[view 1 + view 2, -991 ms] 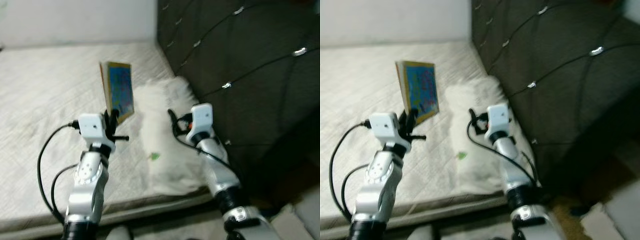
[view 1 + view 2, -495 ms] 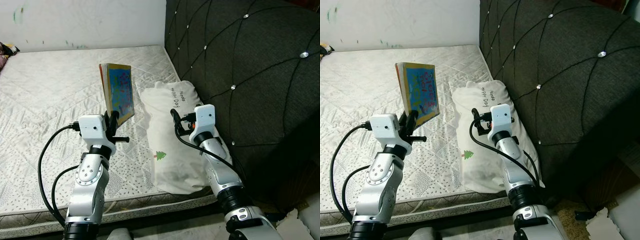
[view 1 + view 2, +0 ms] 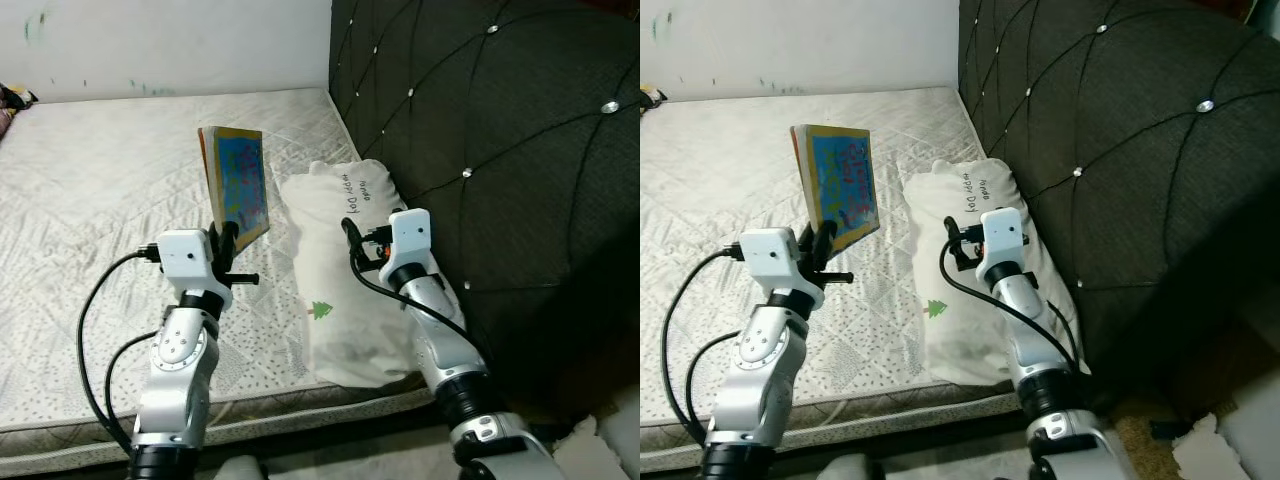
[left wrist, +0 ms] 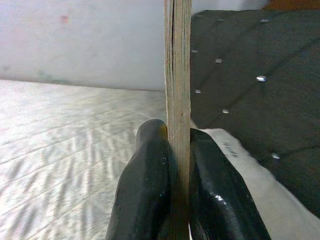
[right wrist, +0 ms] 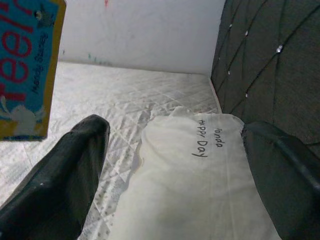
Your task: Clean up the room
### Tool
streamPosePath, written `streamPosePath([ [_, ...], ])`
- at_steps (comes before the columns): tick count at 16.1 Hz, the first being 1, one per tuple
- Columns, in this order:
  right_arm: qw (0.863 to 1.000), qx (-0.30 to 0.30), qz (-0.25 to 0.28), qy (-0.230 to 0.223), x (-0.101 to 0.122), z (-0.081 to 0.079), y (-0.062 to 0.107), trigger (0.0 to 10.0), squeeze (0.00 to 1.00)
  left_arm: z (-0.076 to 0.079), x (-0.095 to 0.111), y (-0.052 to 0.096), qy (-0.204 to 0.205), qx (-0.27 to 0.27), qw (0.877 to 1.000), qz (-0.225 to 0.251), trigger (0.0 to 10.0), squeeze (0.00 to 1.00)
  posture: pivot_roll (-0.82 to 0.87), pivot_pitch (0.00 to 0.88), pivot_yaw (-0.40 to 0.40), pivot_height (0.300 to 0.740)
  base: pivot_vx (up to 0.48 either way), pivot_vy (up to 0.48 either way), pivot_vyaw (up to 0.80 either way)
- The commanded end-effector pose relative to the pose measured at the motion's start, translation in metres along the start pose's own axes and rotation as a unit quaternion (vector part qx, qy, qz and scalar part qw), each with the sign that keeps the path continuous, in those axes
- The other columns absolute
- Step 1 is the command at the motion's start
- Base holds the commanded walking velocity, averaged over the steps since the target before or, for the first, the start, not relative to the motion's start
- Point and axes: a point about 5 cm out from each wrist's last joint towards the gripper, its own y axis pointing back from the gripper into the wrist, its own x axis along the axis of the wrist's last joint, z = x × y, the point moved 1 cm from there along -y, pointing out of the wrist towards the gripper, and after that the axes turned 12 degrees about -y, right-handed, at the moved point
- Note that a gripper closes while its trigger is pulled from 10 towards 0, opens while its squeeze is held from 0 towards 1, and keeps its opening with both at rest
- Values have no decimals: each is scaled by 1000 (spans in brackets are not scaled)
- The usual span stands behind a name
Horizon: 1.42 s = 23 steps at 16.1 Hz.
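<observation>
A thin picture book [image 3: 238, 185] with a blue cover and yellow border stands upright in the air over the mattress [image 3: 90, 190]. My left gripper [image 3: 226, 238] is shut on its lower edge; in the left wrist view the two black fingers [image 4: 142, 185] clamp the book's edge [image 4: 178, 75]. My right gripper [image 3: 350, 238] hovers open over a white pillow [image 3: 345, 290], its fingers [image 5: 60, 185] spread wide with nothing between them. The pillow [image 5: 195, 190] has handwriting and a small green tree print, and lies against the headboard.
A dark tufted headboard [image 3: 500, 150] rises along the right. A white wall [image 3: 160, 45] stands behind the mattress. The mattress front edge [image 3: 300, 412] runs just before my arms. A bit of floor with pale litter [image 3: 1200, 440] shows at lower right.
The camera has steadied and shifted slightly; the view is sharp now. Both arms and the book keep the same places relative to the bed.
</observation>
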Motion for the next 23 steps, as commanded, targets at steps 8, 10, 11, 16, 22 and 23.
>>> streamPosePath([
  [8, 1000, 8, 0, 15, 2, -3, -3, 10000, 0, -17, 2, 0, -19, 38, 999, 9, 10000, 0, 91, 0, 4, 740, 0, 0, 568],
  [10, 1000, 8, 0, 13, 2, -3, -4, 10000, 0, -17, 2, 0, -18, 38, 999, 8, 10000, 0, 93, 0, 2, 740, 0, 0, 800],
  [11, 1000, 8, 0, 13, 2, -3, -4, 10000, 0, -17, 2, -1, -17, 37, 999, 8, 10000, 0, 94, 0, 2, 740, 0, 0, 800],
  [16, 1000, 6, -1, 8, 1, -2, -3, 10000, 0, -19, -1, 0, -9, 31, 999, -2, 10000, 0, 93, 0, 3, 740, 0, 0, 735],
  [22, 1000, -1, -2, -5, 1, -1, -3, 10000, 0, -13, -2, -1, 13, 25, 1000, -7, 10000, 0, 88, 0, 5, 740, 0, 0, 0],
  [23, 1000, -2, -4, -6, 0, 0, -3, 10000, 0, -14, -2, -1, 13, 25, 1000, -7, 10000, 0, 88, 0, 5, 740, 0, 0, 0],
])
